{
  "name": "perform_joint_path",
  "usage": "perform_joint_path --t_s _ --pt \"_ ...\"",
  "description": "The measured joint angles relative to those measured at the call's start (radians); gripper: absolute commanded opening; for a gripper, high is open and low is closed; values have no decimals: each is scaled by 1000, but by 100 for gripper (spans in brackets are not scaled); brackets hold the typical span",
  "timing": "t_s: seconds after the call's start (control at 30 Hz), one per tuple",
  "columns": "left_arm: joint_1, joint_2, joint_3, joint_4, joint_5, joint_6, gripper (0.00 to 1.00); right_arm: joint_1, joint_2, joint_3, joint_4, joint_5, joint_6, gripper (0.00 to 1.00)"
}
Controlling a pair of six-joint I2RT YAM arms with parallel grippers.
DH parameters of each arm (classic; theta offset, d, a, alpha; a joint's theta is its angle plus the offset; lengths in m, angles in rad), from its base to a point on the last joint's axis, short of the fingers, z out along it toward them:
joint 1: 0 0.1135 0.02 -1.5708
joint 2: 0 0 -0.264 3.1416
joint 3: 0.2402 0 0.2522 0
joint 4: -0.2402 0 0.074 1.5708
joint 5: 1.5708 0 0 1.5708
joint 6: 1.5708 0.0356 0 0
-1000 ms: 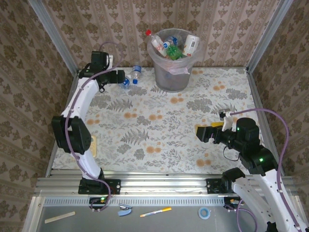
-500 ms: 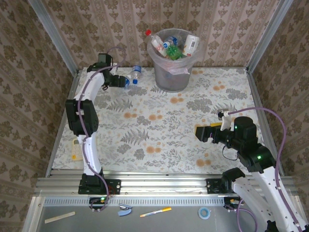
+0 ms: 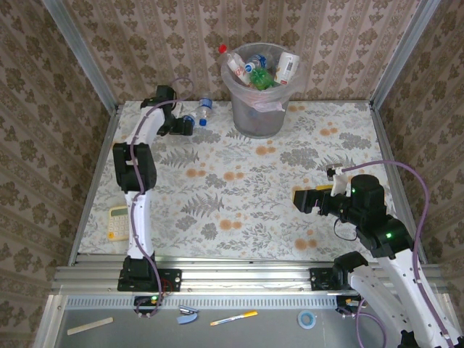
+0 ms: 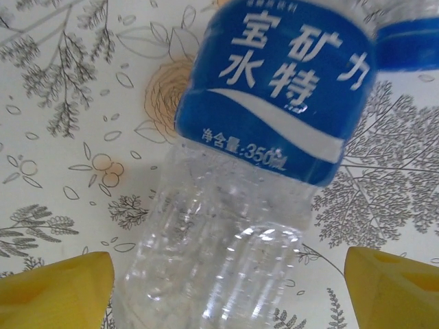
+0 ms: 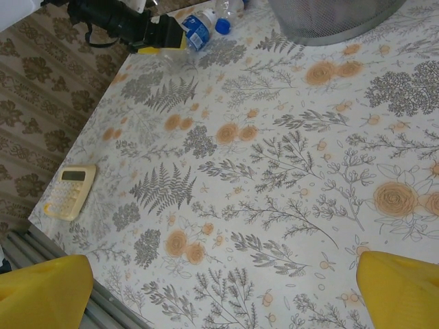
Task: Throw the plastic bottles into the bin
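Top external view: the left gripper reaches to the far left corner of the table, with a blue-labelled bottle right at its fingertips. A second bottle lies just past the first, on the side the fingers point toward. The bin, already holding several bottles, stands further on in much the same direction, near but not touching either bottle. The right gripper hangs well apart from all of this. Its jaws are spread wide and hold nothing, so the left arm is plainly the nearer one.

Left wrist view: the bottle lies on its side between the yellow fingers. Its long axis runs forward out of the jaws and leans a little toward the right-hand finger, so the fingers bracket its clear ribbed body across the width. The jaws are open. The left-hand finger stands almost against the plastic, while a strip of tablecloth shows between the bottle and the right-hand finger, so I judge it not yet gripped. The blue cap of the second bottle shows ahead and to the right, just beside the first. A squeeze here should catch only the nearer one.

Right wrist view: its own yellow fingers sit wide apart over bare cloth. The left gripper and its bottle lie far ahead and to the left, and the foot of the bin is far ahead.
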Motion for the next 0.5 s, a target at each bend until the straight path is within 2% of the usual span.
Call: perform_joint_path --t_s 0.27,0.4,0.5 --pt "0 28 1 -2 7 -25 68 0 0 0 0 0 0 100" --pt "0 29 1 0 12 -33 56 0 0 0 0 3 0 100" --pt "5 29 -4 9 28 -41 50 0 5 0 0 3 0 100"
